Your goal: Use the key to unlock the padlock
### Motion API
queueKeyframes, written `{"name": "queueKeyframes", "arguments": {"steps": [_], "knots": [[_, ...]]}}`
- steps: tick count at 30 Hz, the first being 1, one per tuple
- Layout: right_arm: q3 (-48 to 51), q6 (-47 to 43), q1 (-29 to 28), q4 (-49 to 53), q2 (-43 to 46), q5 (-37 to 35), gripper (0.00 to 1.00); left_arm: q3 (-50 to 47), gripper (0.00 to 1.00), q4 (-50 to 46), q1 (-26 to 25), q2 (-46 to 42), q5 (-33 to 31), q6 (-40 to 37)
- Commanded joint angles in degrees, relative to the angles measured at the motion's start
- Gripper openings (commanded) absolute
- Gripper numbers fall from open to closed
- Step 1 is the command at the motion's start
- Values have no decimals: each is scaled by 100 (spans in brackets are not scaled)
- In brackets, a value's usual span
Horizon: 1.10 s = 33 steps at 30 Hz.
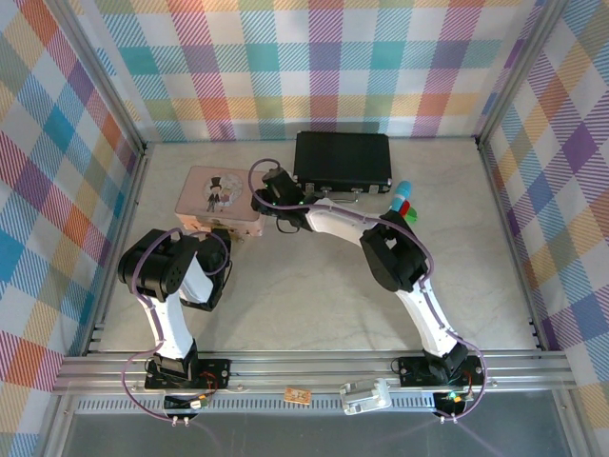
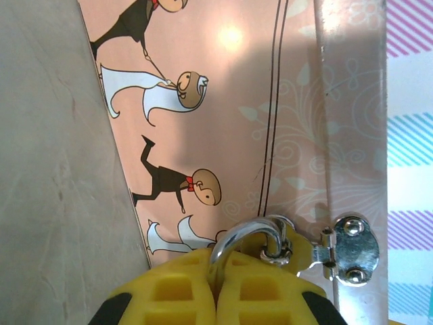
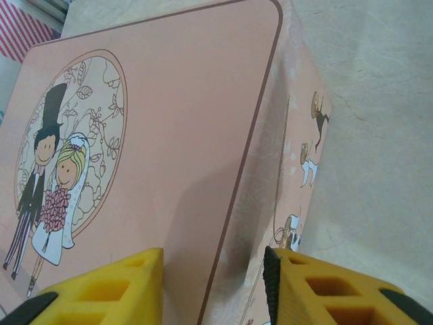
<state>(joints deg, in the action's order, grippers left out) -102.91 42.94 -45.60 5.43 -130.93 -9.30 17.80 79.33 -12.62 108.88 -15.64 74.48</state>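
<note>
**White links, black joints**

Your left arm (image 1: 171, 324) and right arm (image 1: 428, 319) show white shells, black joint housings and purple cables; black bases (image 1: 181, 369) at 7 and 5 o'clock. The right gripper (image 3: 213, 256) wears yellow, square-celled pads (image 3: 325, 291).

The tin (image 1: 217, 197) sits on the table (image 1: 314, 305) toward its rear left. The case (image 1: 343, 159) lies just right of it, along the rear edge. A few small items (image 1: 404, 202) lie by the case's front right corner. The padlock (image 2: 250, 233) hangs from the hasp (image 2: 348, 247) on the tin's front wall, pinched between the left gripper's (image 2: 218, 271) fingers. The right gripper (image 3: 213, 264) straddles the tin's lid edge, with one finger over the lid and the other beside the wall.
</note>
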Motion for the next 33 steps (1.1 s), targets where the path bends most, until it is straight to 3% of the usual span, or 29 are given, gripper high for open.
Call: {"name": "queueKeyframes", "arguments": {"steps": [1, 6, 15, 22, 26, 33], "knots": [[643, 30, 246, 1108, 151, -709, 40, -241, 0, -241, 28, -107, 220, -214], [1241, 224, 245, 1136, 609, -769, 39, -389, 0, -260, -283, -218, 632, -283], [1756, 440, 238, 1051, 877, -816, 38, -268, 4, -206, -546, 256, 155, 39], [1609, 307, 236, 987, 841, -777, 39, -377, 39, -216, -542, 184, -25, -23], [1564, 153, 228, 963, 850, -725, 39, -534, 45, -246, -482, -56, 168, -353], [1533, -190, 236, 926, 920, -666, 41, -857, 56, -427, -16, -553, 1313, -1165]]}}
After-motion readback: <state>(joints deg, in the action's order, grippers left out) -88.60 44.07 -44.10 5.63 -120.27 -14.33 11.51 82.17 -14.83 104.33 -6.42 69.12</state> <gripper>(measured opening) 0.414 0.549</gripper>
